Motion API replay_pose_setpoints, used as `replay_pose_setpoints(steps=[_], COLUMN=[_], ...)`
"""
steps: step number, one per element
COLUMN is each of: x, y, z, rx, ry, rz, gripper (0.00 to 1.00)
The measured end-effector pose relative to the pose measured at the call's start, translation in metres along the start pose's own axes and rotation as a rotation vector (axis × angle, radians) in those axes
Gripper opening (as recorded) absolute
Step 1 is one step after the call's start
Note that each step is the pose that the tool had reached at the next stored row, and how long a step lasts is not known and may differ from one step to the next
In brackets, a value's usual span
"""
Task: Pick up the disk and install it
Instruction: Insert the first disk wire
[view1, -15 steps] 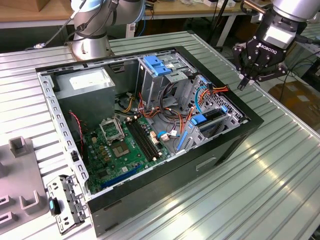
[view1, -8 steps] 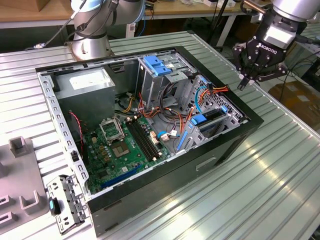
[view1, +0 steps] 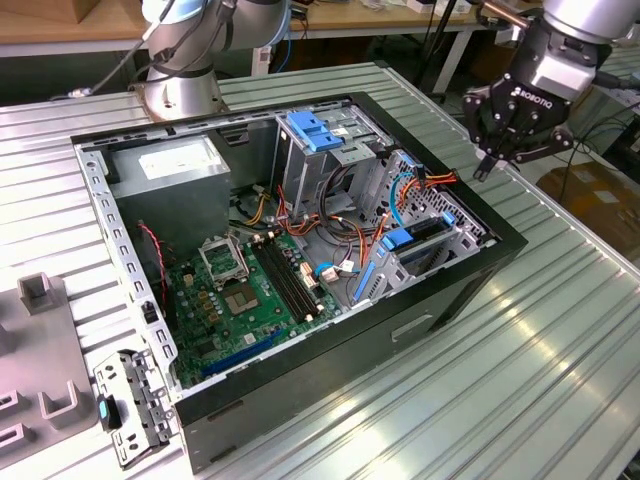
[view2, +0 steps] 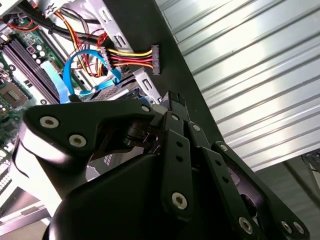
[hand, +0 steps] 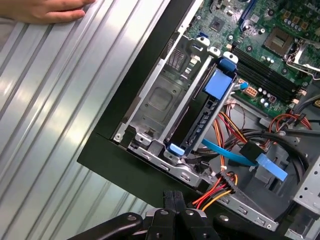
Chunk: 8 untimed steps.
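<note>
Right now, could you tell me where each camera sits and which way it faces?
Exterior view: off the arm, above the table, looking down into the open computer case; the gripper hangs by its right edge.
First wrist view: on the arm, looking past the fingers into the drive bay; a hand rests on the table.
Second wrist view: behind the gripper.
Both wrist views share the power connector.

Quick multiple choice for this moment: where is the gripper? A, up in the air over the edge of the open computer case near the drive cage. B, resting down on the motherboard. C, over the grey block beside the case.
A: in the exterior view the gripper hangs in the air above the black edge of the open computer case, by the drive cage, empty.
</note>
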<state>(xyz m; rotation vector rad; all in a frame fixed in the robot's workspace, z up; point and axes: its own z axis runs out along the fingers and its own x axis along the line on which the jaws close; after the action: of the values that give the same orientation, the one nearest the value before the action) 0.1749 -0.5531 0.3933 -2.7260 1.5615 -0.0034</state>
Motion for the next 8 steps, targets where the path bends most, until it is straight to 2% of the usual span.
replay_pose_setpoints(steps=[1, 4, 7, 8], x=[-0.0007, -0.0034, -0.0035, -0.0035], y=[0.0013, 0.0058, 0.0058, 0.0058], z=[0.0, 0.0002, 0.0003, 0.0005], rx=[0.0009, 0.0101, 0.0102, 0.0099], ry=[-0.0015, -0.0173, -0.0184, -0.0185], rz=[-0.006, -0.022, -0.08, -0.118], gripper=[0.11, 0.11, 0.11, 0.11])
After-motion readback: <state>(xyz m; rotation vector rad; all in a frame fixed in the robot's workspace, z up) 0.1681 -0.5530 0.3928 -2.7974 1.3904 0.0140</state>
